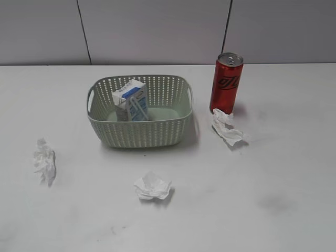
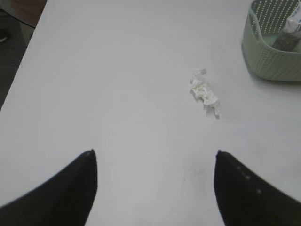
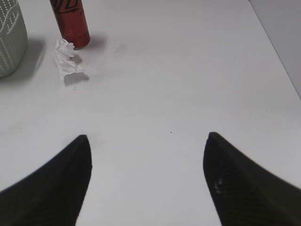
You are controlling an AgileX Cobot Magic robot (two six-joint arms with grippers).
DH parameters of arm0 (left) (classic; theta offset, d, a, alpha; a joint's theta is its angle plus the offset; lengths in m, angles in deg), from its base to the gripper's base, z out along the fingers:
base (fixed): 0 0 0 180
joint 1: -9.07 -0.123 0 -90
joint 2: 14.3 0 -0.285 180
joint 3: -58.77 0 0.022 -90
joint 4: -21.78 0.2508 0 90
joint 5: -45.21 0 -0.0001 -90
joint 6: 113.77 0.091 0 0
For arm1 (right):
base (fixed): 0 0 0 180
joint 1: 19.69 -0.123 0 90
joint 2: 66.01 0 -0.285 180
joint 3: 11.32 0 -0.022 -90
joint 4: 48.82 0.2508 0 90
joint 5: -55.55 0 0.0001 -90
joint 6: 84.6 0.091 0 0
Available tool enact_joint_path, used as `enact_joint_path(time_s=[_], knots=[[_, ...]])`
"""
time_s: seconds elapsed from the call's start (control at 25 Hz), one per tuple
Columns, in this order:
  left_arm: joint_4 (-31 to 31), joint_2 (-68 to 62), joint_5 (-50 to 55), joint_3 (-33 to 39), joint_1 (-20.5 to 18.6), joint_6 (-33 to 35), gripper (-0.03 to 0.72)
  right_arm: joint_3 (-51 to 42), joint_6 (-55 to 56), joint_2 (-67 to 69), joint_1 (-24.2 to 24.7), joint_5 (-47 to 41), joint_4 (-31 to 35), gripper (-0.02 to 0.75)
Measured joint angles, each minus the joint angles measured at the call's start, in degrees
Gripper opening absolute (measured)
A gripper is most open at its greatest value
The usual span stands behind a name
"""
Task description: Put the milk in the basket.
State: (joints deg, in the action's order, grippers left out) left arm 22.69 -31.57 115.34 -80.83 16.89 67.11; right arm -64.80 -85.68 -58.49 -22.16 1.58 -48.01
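The white and blue milk carton (image 1: 130, 100) stands inside the pale green basket (image 1: 139, 132), leaning slightly, straw side facing front. In the left wrist view the basket (image 2: 273, 61) shows at the top right with part of the milk (image 2: 291, 28) in it. My left gripper (image 2: 155, 155) is open and empty above bare table, well to the left of the basket. My right gripper (image 3: 146, 137) is open and empty above bare table; a bit of the basket (image 3: 10, 42) shows at its top left. Neither gripper shows in the exterior view.
A red soda can (image 1: 226, 83) stands right of the basket, with a crumpled tissue (image 1: 227, 127) at its foot; both show in the right wrist view (image 3: 70, 21). Other tissues lie at the left (image 1: 44, 160) and front (image 1: 153, 187). The table's left edge (image 2: 21, 70) is near.
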Motion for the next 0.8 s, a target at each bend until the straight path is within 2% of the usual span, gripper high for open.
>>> enact_joint_path(time_s=[0.28,0.64,0.8], knots=[[-2.46,1.08,0.01,6.28,0.00,1.65,0.589,0.00,0.00,0.00,0.00,0.00,0.00,0.588],[-7.62,1.08,-4.93,7.83,0.00,9.65,0.589,0.00,-0.06,0.00,0.00,0.00,0.00,0.588],[-9.42,1.08,-6.97,9.07,0.00,10.97,0.589,0.00,-0.06,0.00,0.00,0.00,0.00,0.588]])
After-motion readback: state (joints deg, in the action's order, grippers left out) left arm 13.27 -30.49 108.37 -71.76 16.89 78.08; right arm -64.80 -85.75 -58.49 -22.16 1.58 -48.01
